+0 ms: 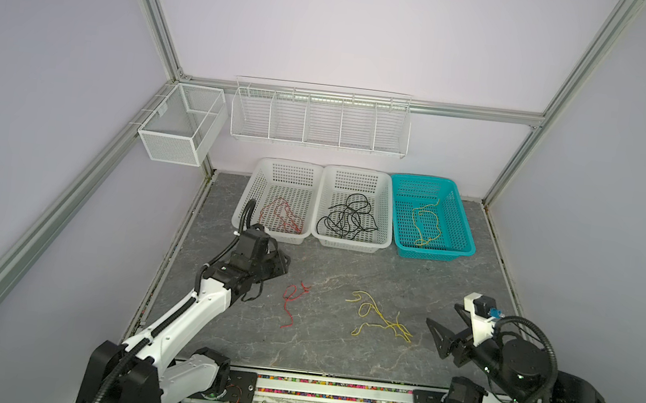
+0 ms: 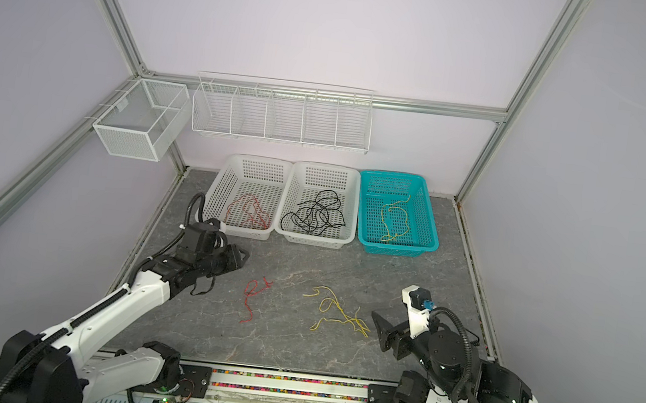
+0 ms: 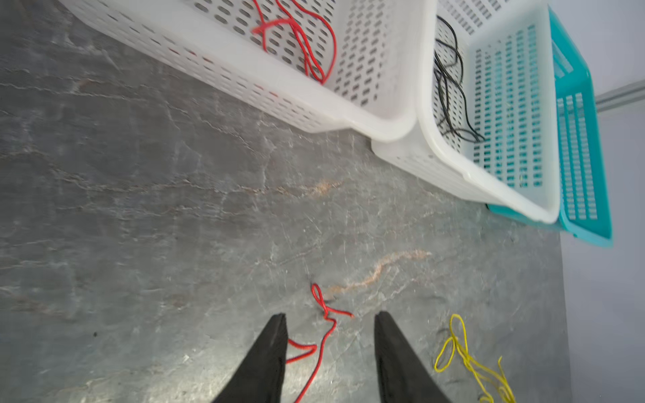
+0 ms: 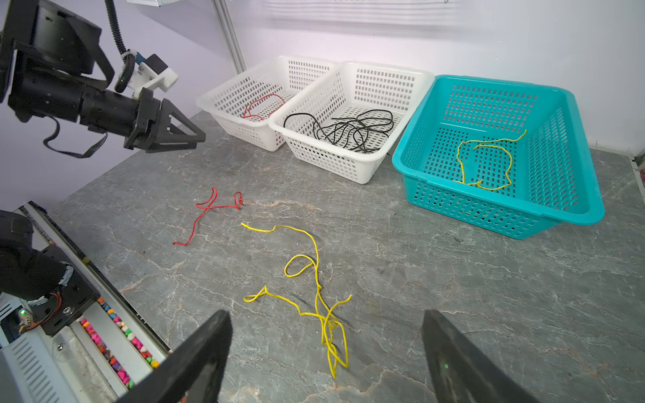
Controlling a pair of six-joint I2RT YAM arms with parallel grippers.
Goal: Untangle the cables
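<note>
Where the grey table [image 1: 347, 264] meets the back wall, two white baskets [image 1: 358, 171] and a teal basket [image 1: 424, 178] stand side by side, holding red, black and yellow cables [image 1: 346, 218]. The left gripper [image 3: 330, 314] hangs open and empty by the loose red cable [image 4: 216, 207]. The right gripper [image 4: 326, 314] gapes empty near the loose yellow cable [image 4: 317, 265].

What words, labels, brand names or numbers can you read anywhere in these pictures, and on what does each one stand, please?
No text can be read in any view.
Small tag on the white mesh bin: too small to tell whether it bears any writing.
Nothing else in view shows visible print.
</note>
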